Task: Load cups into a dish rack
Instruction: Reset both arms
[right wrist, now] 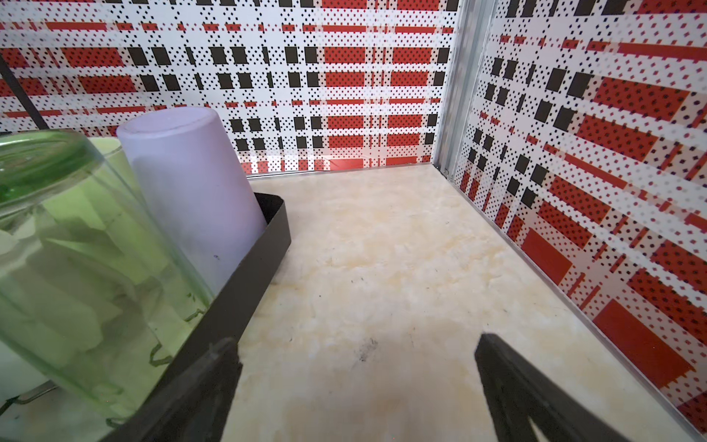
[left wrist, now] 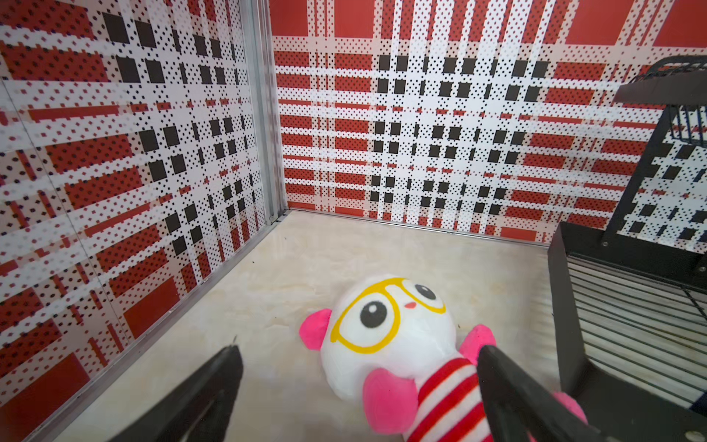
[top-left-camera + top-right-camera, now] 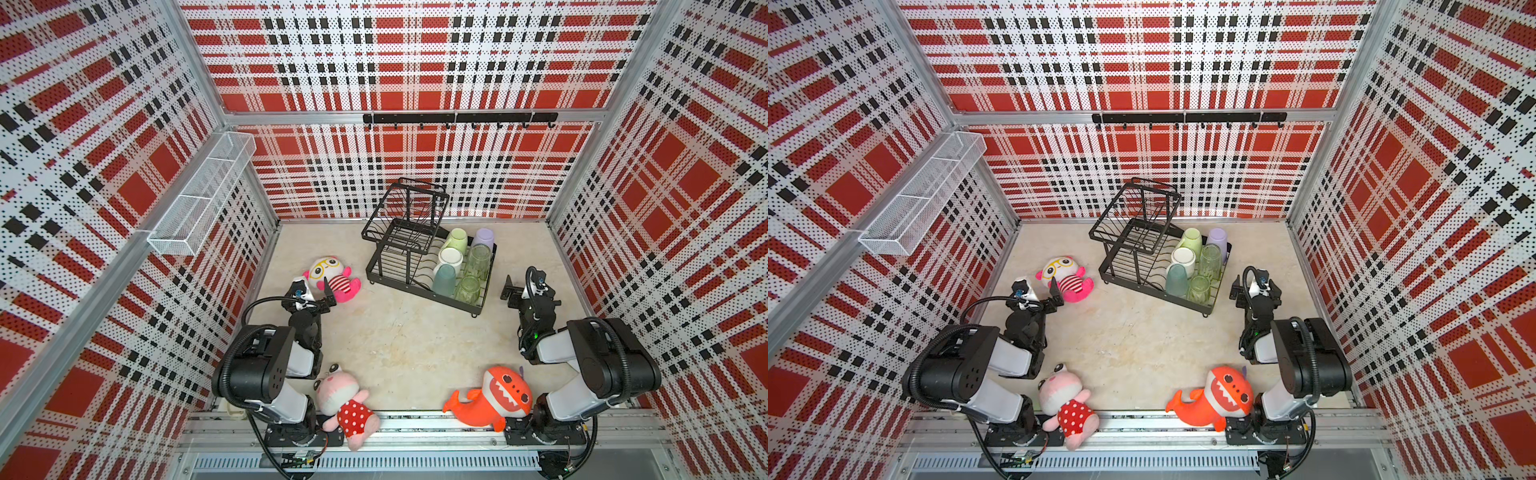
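The black wire dish rack [image 3: 419, 291] [image 3: 1152, 289] stands at the back middle of the floor. In its wide base sit several cups, mouth down: a pale green mug [image 3: 455, 241], a lilac tumbler [image 3: 483, 239] [image 1: 191, 183], a white mug [image 3: 450, 259], a tall clear green glass [image 3: 478, 262] [image 1: 76, 245], a teal glass [image 3: 444, 279] and a short green glass [image 3: 467, 289]. The raised basket holds nothing. My right gripper [image 3: 523, 291] [image 1: 355, 382] hangs open just right of the rack over bare floor. My left gripper [image 3: 316, 293] [image 2: 359, 382] is open and holds nothing, raised beside a plush toy.
A white plush with yellow glasses [image 3: 332, 276] [image 2: 386, 333] lies left of the rack, under my left fingers. A pink plush [image 3: 345, 401] and an orange shark plush [image 3: 494, 395] lie at the front edge. A white mesh shelf [image 3: 203, 195] and black hook rail [image 3: 457, 118] hang on the walls.
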`<state>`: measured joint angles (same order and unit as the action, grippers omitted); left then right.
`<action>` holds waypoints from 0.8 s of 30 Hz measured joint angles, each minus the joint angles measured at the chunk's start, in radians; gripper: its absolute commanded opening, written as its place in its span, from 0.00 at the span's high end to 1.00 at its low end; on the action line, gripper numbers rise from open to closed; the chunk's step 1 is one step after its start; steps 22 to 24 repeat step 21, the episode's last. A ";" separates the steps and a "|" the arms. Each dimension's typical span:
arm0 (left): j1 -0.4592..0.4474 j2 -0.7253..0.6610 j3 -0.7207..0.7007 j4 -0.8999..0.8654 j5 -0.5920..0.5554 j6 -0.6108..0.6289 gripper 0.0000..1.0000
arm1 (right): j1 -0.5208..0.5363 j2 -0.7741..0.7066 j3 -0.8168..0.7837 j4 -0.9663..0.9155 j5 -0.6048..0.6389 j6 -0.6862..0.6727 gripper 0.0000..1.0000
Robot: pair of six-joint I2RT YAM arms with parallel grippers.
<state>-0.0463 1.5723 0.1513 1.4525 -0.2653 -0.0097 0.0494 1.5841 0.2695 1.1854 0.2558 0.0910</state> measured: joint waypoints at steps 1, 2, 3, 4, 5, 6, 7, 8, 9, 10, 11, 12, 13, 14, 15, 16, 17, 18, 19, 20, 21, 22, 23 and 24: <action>0.000 0.000 0.001 0.000 0.000 0.000 0.02 | 0.000 0.000 0.000 -0.002 0.000 0.000 0.00; 0.000 0.000 0.002 0.000 -0.001 0.000 0.02 | 0.000 0.000 0.000 -0.004 0.000 0.000 0.00; 0.000 0.000 0.002 0.000 -0.001 0.000 0.02 | 0.000 0.000 0.000 -0.007 0.000 0.000 0.00; 0.000 0.000 0.003 -0.001 -0.001 0.000 0.02 | 0.000 0.000 0.000 -0.009 0.000 0.000 0.00; 0.000 0.000 0.005 -0.002 -0.001 0.000 0.02 | 0.000 0.000 0.000 -0.010 0.000 0.000 0.00; 0.000 0.000 0.008 -0.003 -0.001 0.000 0.02 | 0.000 0.000 0.000 -0.011 0.000 0.000 0.00; 0.000 0.000 0.014 -0.005 -0.001 0.000 0.02 | 0.000 0.000 0.000 -0.011 0.000 0.000 0.00; 0.000 0.000 0.019 -0.006 -0.001 0.000 0.02 | 0.000 0.000 0.000 -0.013 0.000 0.000 0.00; 0.000 0.000 0.022 -0.006 -0.002 0.000 0.02 | 0.000 0.000 0.000 -0.013 0.000 0.000 0.00; 0.000 0.000 0.023 -0.006 -0.002 0.000 0.02 | 0.000 0.000 0.000 -0.014 0.000 0.000 0.00; 0.000 0.000 0.023 -0.007 -0.002 0.000 0.02 | 0.000 0.000 0.000 -0.014 0.001 0.000 0.00; 0.000 0.000 0.023 -0.009 -0.003 0.000 0.02 | 0.000 0.000 0.000 -0.014 0.002 0.000 0.00; 0.000 0.000 0.023 -0.010 -0.003 0.000 0.02 | 0.001 0.000 0.000 -0.014 0.004 0.000 0.00; 0.000 0.000 0.023 -0.011 -0.003 0.000 0.02 | 0.001 0.000 0.000 -0.014 0.004 0.000 0.00; 0.000 0.000 0.023 -0.011 -0.003 0.000 0.02 | 0.001 0.000 0.000 -0.014 0.005 0.000 0.00; 0.000 0.000 0.023 -0.011 -0.004 0.000 0.02 | 0.001 0.000 0.000 -0.014 0.006 0.000 0.00; 0.000 0.000 0.023 -0.011 -0.003 0.000 0.02 | 0.001 0.000 0.000 -0.014 0.008 0.000 0.00; 0.000 0.000 0.023 -0.011 -0.004 0.000 0.02 | 0.001 0.000 0.000 -0.014 0.009 0.000 0.00; 0.000 0.000 0.023 -0.011 -0.004 0.000 0.02 | 0.001 0.000 0.000 -0.014 0.010 0.000 0.00; 0.000 0.000 0.023 -0.011 -0.003 0.000 0.02 | 0.001 0.000 0.000 -0.014 0.011 0.000 0.00; 0.000 0.000 0.023 -0.011 -0.004 0.000 0.02 | 0.001 0.000 0.000 -0.014 0.011 0.000 0.00; 0.000 0.000 0.023 -0.011 -0.004 0.000 0.02 | 0.001 0.000 0.000 -0.014 0.011 0.000 0.00; 0.000 0.000 0.023 -0.011 -0.004 0.000 0.02 | 0.001 0.000 0.000 -0.014 0.011 0.000 0.00; 0.000 0.000 0.023 -0.011 -0.004 0.000 0.02 | 0.001 0.000 0.000 -0.014 0.011 0.000 0.00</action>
